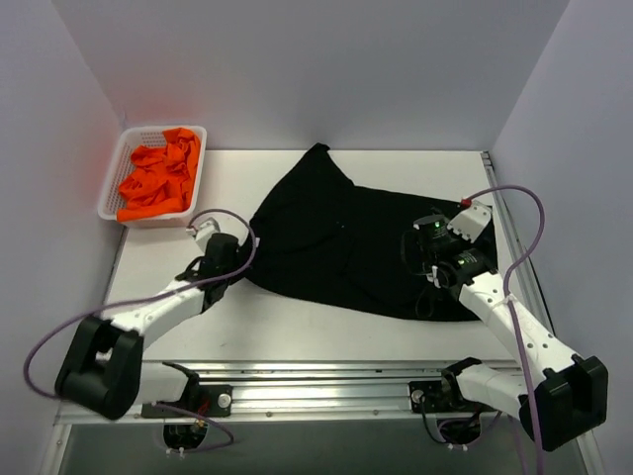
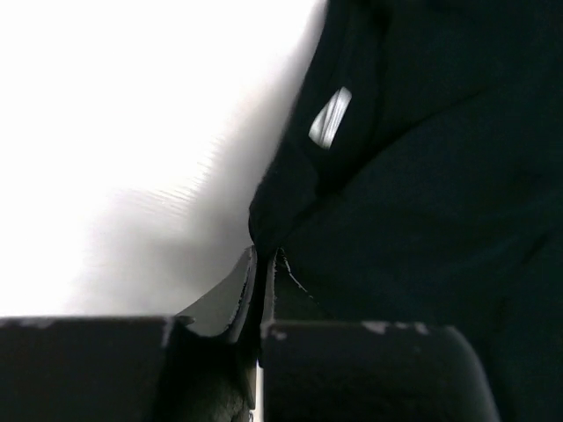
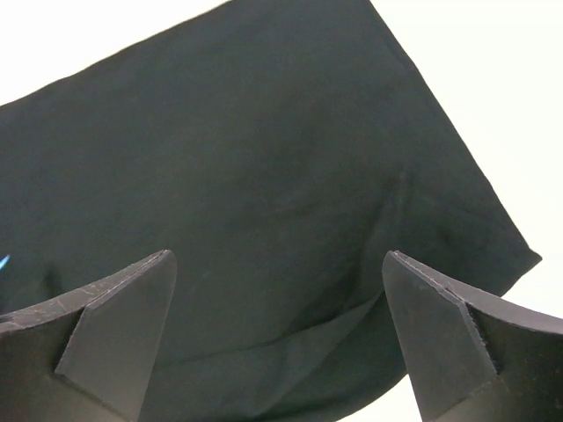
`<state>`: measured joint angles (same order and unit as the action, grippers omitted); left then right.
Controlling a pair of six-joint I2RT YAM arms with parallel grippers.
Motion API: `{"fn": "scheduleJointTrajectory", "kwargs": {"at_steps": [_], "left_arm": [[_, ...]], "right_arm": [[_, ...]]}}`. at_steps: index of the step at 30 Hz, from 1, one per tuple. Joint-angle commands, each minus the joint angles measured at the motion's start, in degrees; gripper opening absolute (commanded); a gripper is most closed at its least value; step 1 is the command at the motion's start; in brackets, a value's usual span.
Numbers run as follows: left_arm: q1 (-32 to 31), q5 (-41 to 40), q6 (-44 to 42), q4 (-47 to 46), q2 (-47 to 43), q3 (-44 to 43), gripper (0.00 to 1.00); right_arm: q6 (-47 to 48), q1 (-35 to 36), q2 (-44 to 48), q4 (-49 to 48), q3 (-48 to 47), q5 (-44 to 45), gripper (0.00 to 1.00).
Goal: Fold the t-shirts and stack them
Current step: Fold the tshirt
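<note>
Left tool (image 2: 264,259): jaws pressed together, a fold of the black t-shirt (image 1: 336,247) pinched at the very tips. The bite is thin, edge cloth only. In the top view it sits at the shirt's left margin, low to the bench (image 1: 297,332).

Right tool (image 3: 277,255): jaws spread wide, nothing between them. It hovers over the right part of the same shirt, with flat cloth below and a straight hem running toward the corner at the right.

The black t-shirt lies spread across the middle of the bench. It is skewed, with one end pointing to the far side, mostly flat with soft ripples.

Orange t-shirts (image 1: 158,178): crumpled in a heap inside the white basket (image 1: 117,168) at the far left corner, well apart from both tools.

Handling, as a judgement:
- The shirt is soft, light and limp, with no stiffness to push against. It will sag and drape from any single pinch, and a layer can slip out of a shallow grip.
- It is not fragile and can be dragged on the bench. The smooth surface likely lets it slide rather than bunch.

Where to hold:
- Take edges and corners (hem, shoulder, sleeve seam), not the mid-panel, where a pinch just tents the cloth.
- Two holds along the same edge would keep the fold line straight.
- The right tool's best target looks like the hem corner under it. It is unclear whether that spot is one layer or two.
</note>
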<state>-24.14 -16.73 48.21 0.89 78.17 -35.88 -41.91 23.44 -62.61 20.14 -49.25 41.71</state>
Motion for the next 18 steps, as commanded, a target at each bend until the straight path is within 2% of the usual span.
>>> {"fn": "scheduleJointTrajectory", "kwargs": {"at_steps": [1,4,6,9,10,12,13,14,15,18], "left_arm": [[3.5,-11.2,3.3,9.2,-14.8,3.1,0.02],[6.5,-11.1,1.9,10.7,-21.1,5.1,0.02],[6.8,-10.1,1.9,10.9,-21.7,6.0,0.02],[7.2,-8.6,2.3,10.4,-20.0,6.4,0.02],[7.2,-7.4,2.2,10.2,-19.2,6.4,0.16],[7.2,-5.2,2.2,8.0,-18.8,6.9,0.49],[7.2,-4.2,2.1,7.2,-18.8,7.1,0.86],[7.2,-2.5,1.9,6.3,-18.9,7.1,0.99],[7.2,-2.3,1.9,6.2,-19.1,7.0,0.94],[7.2,-2.3,1.2,5.4,-20.2,6.9,0.94]], "right_arm": [[-3.5,-7.0,0.9,-3.7,5.3,-11.9,1.00],[-7.4,-8.9,1.9,-1.7,8.6,-10.1,1.00],[-12.2,-8.9,2.5,0.5,8.8,-6.4,1.00],[-18.4,-8.9,3.0,8.9,7.0,-2.7,1.00],[-18.7,-8.9,3.5,11.2,6.1,-2.5,1.00],[-18.6,-8.9,6.3,12.2,5.8,-3.7,1.00],[-18.3,-8.9,7.1,12.0,6.2,-5.7,1.00],[-17.7,-8.9,8.6,11.8,6.5,-6.6,1.00],[-17.4,-8.9,9.3,11.6,7.0,-7.4,1.00],[-17.5,-8.9,9.9,9.7,9.8,-9.8,1.00]]}}
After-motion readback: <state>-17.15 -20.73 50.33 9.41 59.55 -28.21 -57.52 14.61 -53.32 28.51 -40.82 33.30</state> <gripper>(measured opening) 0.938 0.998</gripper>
